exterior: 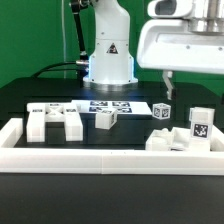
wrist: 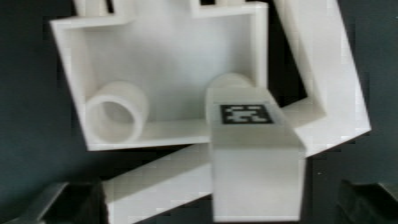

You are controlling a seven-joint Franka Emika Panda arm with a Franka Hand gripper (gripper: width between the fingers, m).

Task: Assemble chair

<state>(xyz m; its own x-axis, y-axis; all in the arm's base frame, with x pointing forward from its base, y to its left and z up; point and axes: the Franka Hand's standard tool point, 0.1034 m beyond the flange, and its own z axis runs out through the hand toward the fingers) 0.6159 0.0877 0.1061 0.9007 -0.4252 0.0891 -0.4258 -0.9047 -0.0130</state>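
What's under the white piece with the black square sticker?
The tagged piece covers part of a white walled tray with raised round tubes. Beside them shows the black table. What lies right beneath the piece is hidden.

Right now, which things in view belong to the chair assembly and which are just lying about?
Job: matte white blocky plastic chair pieces; small tagged white block; tagged white cube; tagged white post.
Bystanders: thin flat white marker board; long low white border frame.

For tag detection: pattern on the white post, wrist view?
Black-and-white square tag on the post; wrist view.
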